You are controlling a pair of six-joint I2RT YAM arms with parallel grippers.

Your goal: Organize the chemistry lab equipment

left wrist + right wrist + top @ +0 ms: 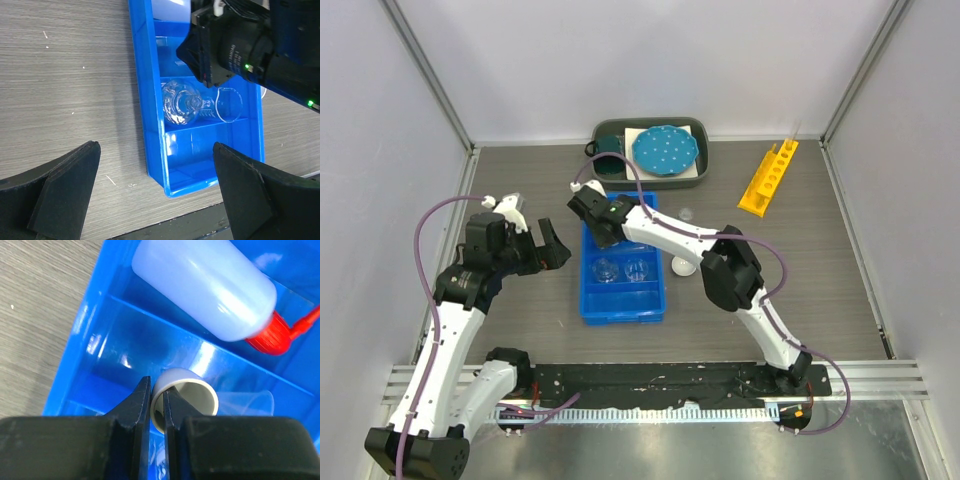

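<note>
Above the table's blue bin your right gripper pinches a small white cup by its rim, left gripper gaping empty; next, lower it in and let go.

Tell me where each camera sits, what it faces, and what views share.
Top: above, behind the arms, facing down at the table; left arm and right arm show.
Left wrist: faces down past its open jaws at the blue bin and flask.
Right wrist: faces into the bin; its jaws pinch a white cup, squeeze bottle beyond.
Shared: all three show the bin.
</note>
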